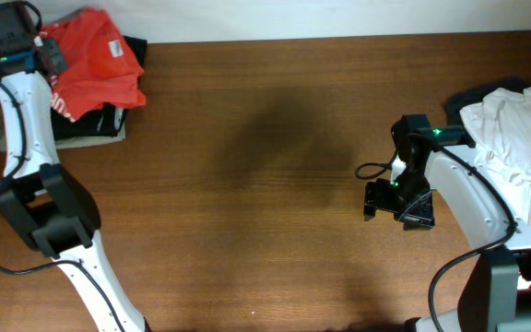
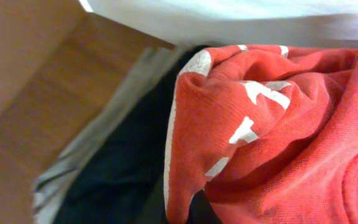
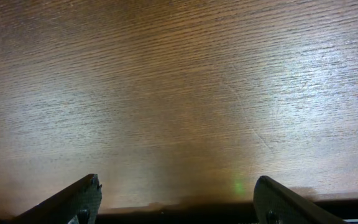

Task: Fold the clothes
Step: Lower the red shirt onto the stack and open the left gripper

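The red-orange T-shirt (image 1: 95,60) with white lettering lies bunched on a dark folded garment (image 1: 90,124) at the table's far left corner. My left gripper (image 1: 49,57) is at the shirt's left edge. In the left wrist view the shirt (image 2: 278,124) fills the right side and a fold of it runs down into the jaws; the fingers are hidden and look shut on it. My right gripper (image 1: 376,198) is open and empty over bare wood at the right, fingers wide apart in the right wrist view (image 3: 176,196).
A heap of white clothes (image 1: 514,129) lies at the right edge behind the right arm. The dark garment (image 2: 117,174) rests on a grey cloth (image 2: 73,162). The wooden table (image 1: 247,184) spans the middle.
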Action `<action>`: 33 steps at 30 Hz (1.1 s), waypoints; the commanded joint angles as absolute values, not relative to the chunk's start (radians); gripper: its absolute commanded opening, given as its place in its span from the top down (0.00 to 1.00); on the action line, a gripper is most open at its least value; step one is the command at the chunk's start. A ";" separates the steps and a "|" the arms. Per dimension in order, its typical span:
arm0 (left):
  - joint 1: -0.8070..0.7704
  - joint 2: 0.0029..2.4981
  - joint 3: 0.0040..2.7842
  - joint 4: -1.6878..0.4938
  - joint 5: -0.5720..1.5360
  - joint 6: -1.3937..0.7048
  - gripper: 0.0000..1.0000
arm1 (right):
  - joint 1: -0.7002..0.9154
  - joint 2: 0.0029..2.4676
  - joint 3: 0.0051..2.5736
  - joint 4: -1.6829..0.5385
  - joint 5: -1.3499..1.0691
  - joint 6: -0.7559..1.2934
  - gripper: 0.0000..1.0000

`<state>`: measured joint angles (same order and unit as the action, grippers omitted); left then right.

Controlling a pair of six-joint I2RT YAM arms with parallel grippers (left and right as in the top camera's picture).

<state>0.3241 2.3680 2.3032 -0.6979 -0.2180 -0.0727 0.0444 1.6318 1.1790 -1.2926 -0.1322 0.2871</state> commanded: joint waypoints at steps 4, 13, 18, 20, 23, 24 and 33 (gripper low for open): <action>0.371 2.373 2.331 -0.693 -0.292 -0.083 0.98 | 0.038 1.629 1.177 -1.296 -0.121 0.289 0.18; 0.372 2.437 2.319 -0.695 -0.295 -0.083 0.37 | 0.038 1.629 1.177 -1.313 -0.121 0.289 0.18; 0.371 2.430 2.327 -0.693 -0.295 -0.083 0.18 | 0.038 1.629 1.177 -1.327 -0.124 0.289 0.18; 0.364 2.415 2.337 -0.696 -0.292 -0.083 0.18 | 0.039 1.629 1.177 -1.326 -0.124 0.289 0.18; 0.341 2.373 2.339 -0.696 -0.292 -0.083 0.18 | 0.039 1.629 1.177 -1.320 -0.124 0.289 0.19; 0.332 2.358 2.339 -0.693 -0.292 -0.083 0.19 | 0.039 1.629 1.177 -1.319 -0.124 0.288 0.18; 0.260 2.368 2.333 -0.697 -0.199 -0.102 0.80 | 0.039 1.629 1.177 -1.313 -0.125 0.289 0.19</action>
